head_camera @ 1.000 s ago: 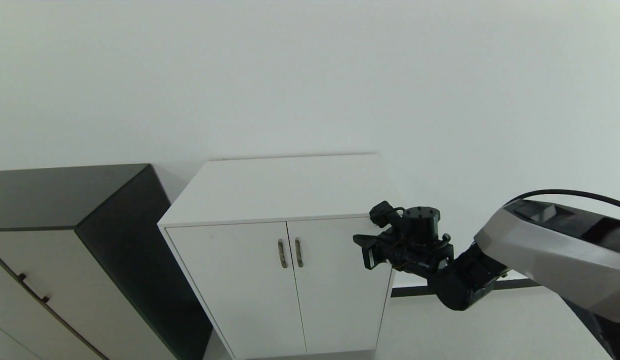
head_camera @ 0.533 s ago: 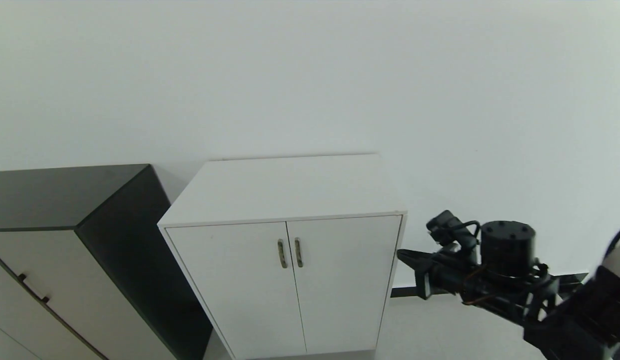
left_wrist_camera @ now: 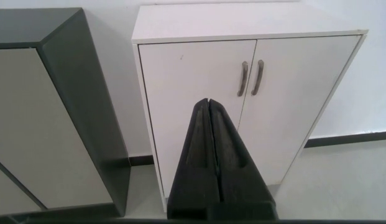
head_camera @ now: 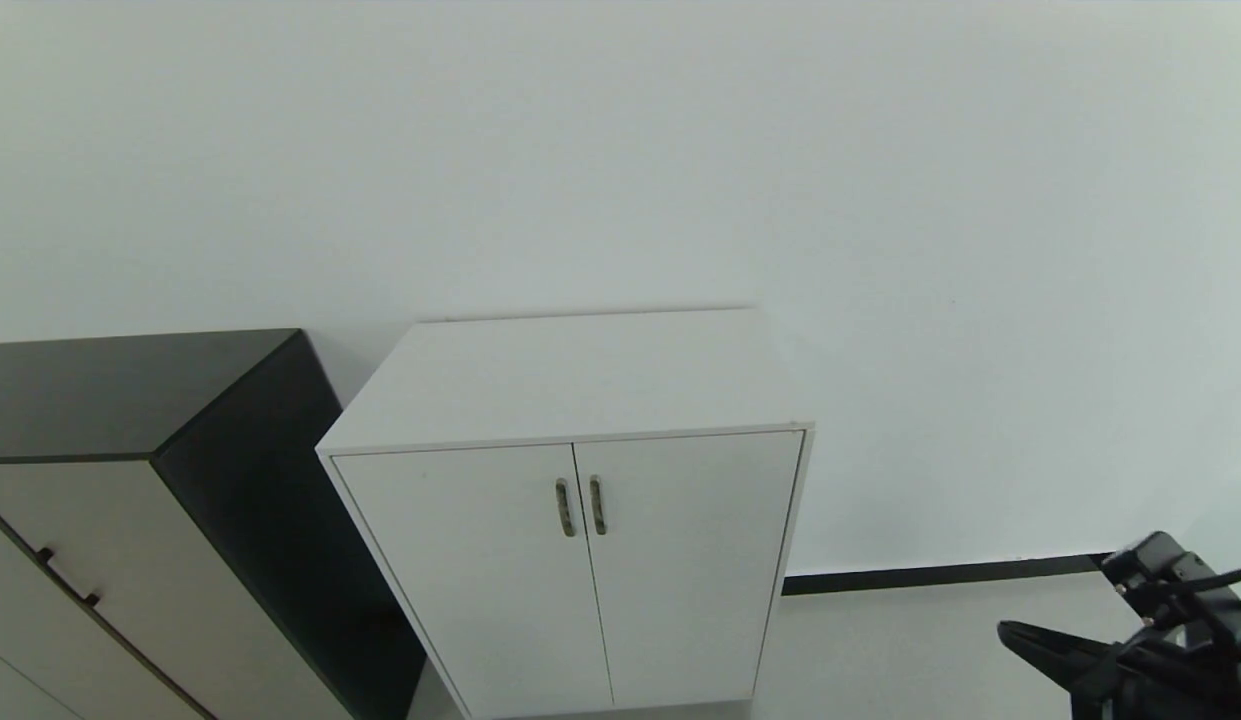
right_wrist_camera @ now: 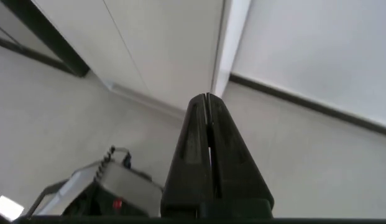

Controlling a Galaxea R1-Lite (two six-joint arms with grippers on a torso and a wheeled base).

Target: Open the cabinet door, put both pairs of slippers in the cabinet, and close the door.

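The left gripper [left_wrist_camera: 208, 104] points straight at the front of the white cabinet [left_wrist_camera: 199, 74]. Its two dark fingers [left_wrist_camera: 196, 149] are pressed flat together along their whole length, with nothing held between them. Their tip lines up with the left door [left_wrist_camera: 180, 106] but stays well short of it. The pair of handles [left_wrist_camera: 251, 78] at the meeting edge of the two doors lies beyond the tip, toward the robot's right. Beyond the fingers to the robot's left, a dark cabinet [left_wrist_camera: 87, 112] with a pale front stands just beside the white one. The right gripper [head_camera: 1030, 640] sits low, well apart from the cabinet on its right side, with its fingers [right_wrist_camera: 196, 143] turned toward the cabinet. These too are closed tight against each other and carry nothing. Just past their tip is the cabinet's right front corner, where its edge comes down to the floor [right_wrist_camera: 317, 162]. Both doors are shut flush and the cabinet top is bare. It stands against a plain pale wall [head_camera: 620, 150], and a dark baseboard [head_camera: 940, 576] runs along the wall's foot beyond the right fingers, above the light floor.
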